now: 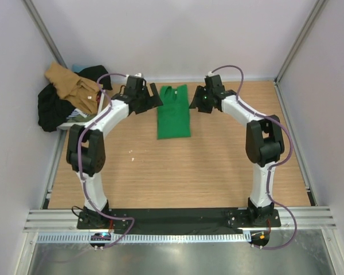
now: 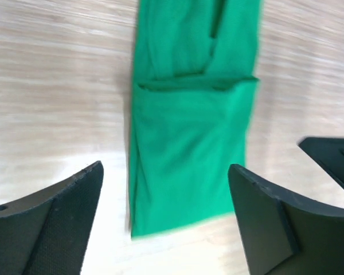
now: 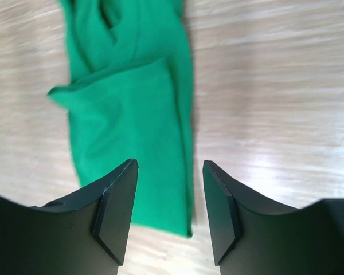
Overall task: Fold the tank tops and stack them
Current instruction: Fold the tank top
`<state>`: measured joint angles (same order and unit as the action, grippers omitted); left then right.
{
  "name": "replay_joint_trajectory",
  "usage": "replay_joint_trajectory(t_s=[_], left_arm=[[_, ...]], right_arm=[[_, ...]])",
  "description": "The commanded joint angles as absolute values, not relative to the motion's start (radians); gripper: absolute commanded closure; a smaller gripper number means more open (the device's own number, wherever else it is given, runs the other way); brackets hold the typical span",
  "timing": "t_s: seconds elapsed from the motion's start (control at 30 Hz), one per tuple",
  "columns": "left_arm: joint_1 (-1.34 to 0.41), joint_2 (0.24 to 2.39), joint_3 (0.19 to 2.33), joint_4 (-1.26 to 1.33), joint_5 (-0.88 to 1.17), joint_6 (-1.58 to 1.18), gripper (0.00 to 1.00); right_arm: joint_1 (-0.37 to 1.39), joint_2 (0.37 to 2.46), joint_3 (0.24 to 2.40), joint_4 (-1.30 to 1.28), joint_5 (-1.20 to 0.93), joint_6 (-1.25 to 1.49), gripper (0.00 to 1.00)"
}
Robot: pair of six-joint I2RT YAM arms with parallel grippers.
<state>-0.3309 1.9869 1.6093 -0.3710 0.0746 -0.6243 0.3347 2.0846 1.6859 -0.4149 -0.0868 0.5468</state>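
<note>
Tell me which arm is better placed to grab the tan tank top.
Left, probably: its fingers are open and nearest the tan tank top; the right arm is beyond the green tank top.

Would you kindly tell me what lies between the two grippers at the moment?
The green tank top, folded into a narrow strip, lies flat between the left gripper and the right gripper, as the top view shows.

surface: wooden table (image 1: pixel 218 172) | on it: folded green tank top (image 1: pixel 173 114)

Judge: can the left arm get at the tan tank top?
Probably yes: the tan tank top lies uncovered atop the clothes pile left of the left arm, whose fingers stand open.
</note>
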Motion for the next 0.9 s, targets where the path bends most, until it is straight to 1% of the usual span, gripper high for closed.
replay_joint_trajectory(t_s=[0.0,0.07,0.1,0.23,0.3,0.33,0.37,0.43,0.5,0.53,0.57,0.6,0.63,0.67,0.73,0.77,0.8,0.87], left_arm=[[-0.337,1.862,1.499,-0.278,0.143,-0.633,0.14],[-0.353,1.838,1.43,-0.267,0.164,-0.641,0.2],[-0.368,1.832,1.407,-0.261,0.166,-0.643,0.22],[-0.403,1.813,1.304,-0.224,0.16,-0.66,0.23],[-0.414,1.833,1.293,-0.221,0.156,-0.664,0.29],[-0.416,1.842,1.292,-0.228,0.158,-0.673,0.34],[-0.419,1.854,1.287,-0.23,0.156,-0.676,0.36],[-0.426,1.862,1.263,-0.226,0.149,-0.683,0.37],[-0.44,1.864,1.238,-0.219,0.13,-0.681,0.39],[-0.443,1.864,1.23,-0.209,0.129,-0.683,0.42],[-0.448,1.865,1.214,-0.204,0.129,-0.683,0.44],[-0.448,1.868,1.209,-0.199,0.132,-0.683,0.48],[-0.449,1.871,1.204,-0.198,0.132,-0.683,0.56],[-0.449,1.874,1.197,-0.196,0.13,-0.683,0.58],[-0.449,1.881,1.187,-0.196,0.12,-0.681,0.62],[-0.451,1.884,1.175,-0.193,0.114,-0.678,0.64],[-0.451,1.882,1.17,-0.189,0.11,-0.678,0.74],[-0.453,1.879,1.152,-0.187,0.113,-0.673,0.83]], right_arm=[[0.342,1.985,1.573,-0.288,-0.201,0.531,0.45],[0.344,1.977,1.534,-0.282,-0.213,0.528,0.45],[0.348,1.97,1.499,-0.282,-0.222,0.528,0.45],[0.363,1.962,1.437,-0.281,-0.252,0.534,0.44],[0.376,1.973,1.425,-0.3,-0.245,0.532,0.45],[0.38,1.977,1.422,-0.305,-0.244,0.531,0.47],[0.382,1.979,1.414,-0.308,-0.244,0.531,0.47],[0.394,1.98,1.388,-0.301,-0.252,0.531,0.48],[0.4,1.979,1.356,-0.281,-0.258,0.531,0.54],[0.406,1.98,1.35,-0.279,-0.262,0.532,0.57],[0.408,1.98,1.335,-0.275,-0.264,0.532,0.64],[0.411,1.982,1.328,-0.275,-0.264,0.532,0.67],[0.416,1.98,1.322,-0.278,-0.262,0.532,0.7],[0.417,1.98,1.307,-0.278,-0.264,0.534,0.72],[0.423,1.968,1.287,-0.27,-0.264,0.535,0.74],[0.426,1.964,1.264,-0.259,-0.264,0.535,0.78],[0.428,1.957,1.255,-0.258,-0.262,0.535,0.83],[0.429,1.935,1.223,-0.253,-0.262,0.538,0.89]])
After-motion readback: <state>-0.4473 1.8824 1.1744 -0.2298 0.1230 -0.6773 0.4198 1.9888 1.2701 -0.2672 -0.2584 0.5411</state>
